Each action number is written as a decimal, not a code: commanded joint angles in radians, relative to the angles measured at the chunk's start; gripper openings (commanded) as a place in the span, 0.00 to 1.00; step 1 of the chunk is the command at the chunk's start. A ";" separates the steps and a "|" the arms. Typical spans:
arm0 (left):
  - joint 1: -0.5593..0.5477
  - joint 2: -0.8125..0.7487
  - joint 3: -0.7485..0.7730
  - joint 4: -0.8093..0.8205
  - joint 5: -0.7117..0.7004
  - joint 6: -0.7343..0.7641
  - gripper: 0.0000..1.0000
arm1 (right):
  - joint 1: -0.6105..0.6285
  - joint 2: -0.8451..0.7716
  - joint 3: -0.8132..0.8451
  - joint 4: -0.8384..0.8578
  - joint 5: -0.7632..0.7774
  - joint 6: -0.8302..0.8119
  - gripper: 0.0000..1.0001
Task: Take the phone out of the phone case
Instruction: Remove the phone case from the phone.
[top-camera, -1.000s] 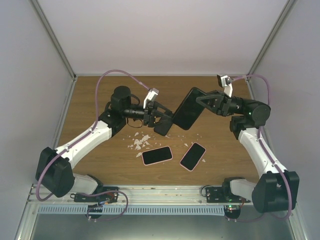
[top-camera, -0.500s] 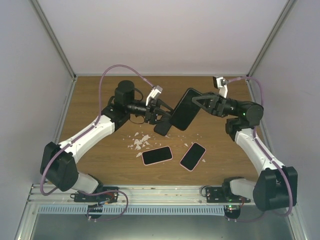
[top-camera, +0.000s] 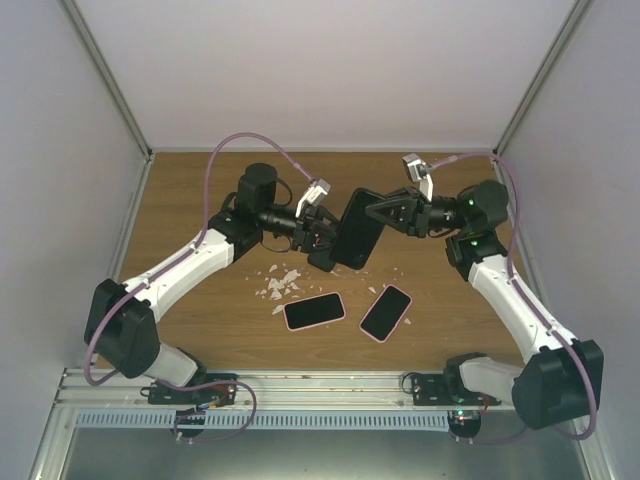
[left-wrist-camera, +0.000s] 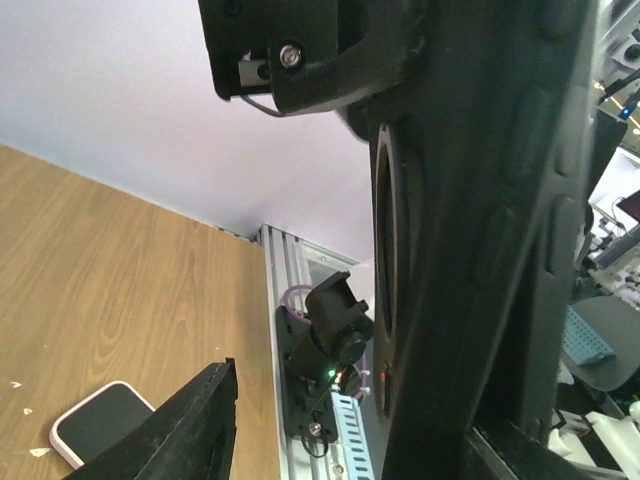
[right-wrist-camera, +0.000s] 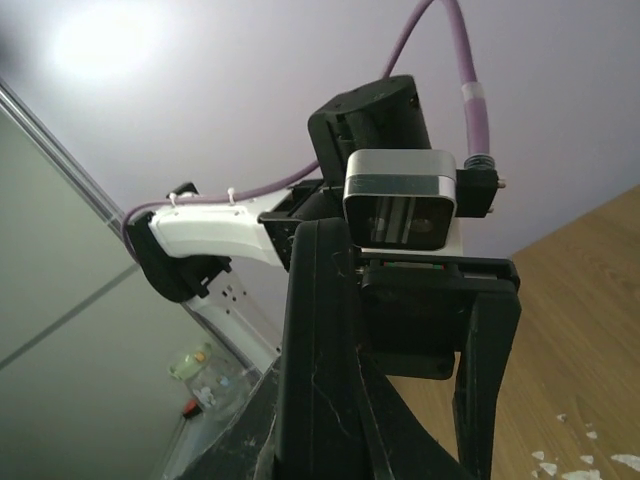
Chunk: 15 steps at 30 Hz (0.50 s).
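Two arms meet at one cased phone

One black cased phone (top-camera: 357, 228) hangs tilted in mid-air above the middle of the tabletop (top-camera: 190, 190), between the two arms. The right fingers (top-camera: 388, 210) are clenched on its upper edge. The left fingers (top-camera: 320, 235) straddle its lower end, parted; in the left wrist view one finger stands clear of it. Nearer the arm bases, a pink-rimmed phone (top-camera: 314, 311) and a second pink-rimmed phone (top-camera: 386, 313) lie flat side by side. White scraps (top-camera: 280, 284) lie just left of them.

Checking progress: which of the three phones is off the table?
The black phone, held in the air by the right gripper; both pink-edged phones lie flat on the table.
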 joint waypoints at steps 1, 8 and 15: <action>-0.032 0.031 0.067 0.060 -0.132 0.019 0.48 | 0.143 0.003 0.123 -0.540 -0.160 -0.448 0.00; -0.046 0.038 0.068 0.153 -0.104 -0.078 0.42 | 0.161 0.062 0.113 -0.497 -0.177 -0.406 0.01; -0.050 0.036 0.056 0.212 -0.101 -0.163 0.29 | 0.162 0.098 0.115 -0.424 -0.163 -0.344 0.01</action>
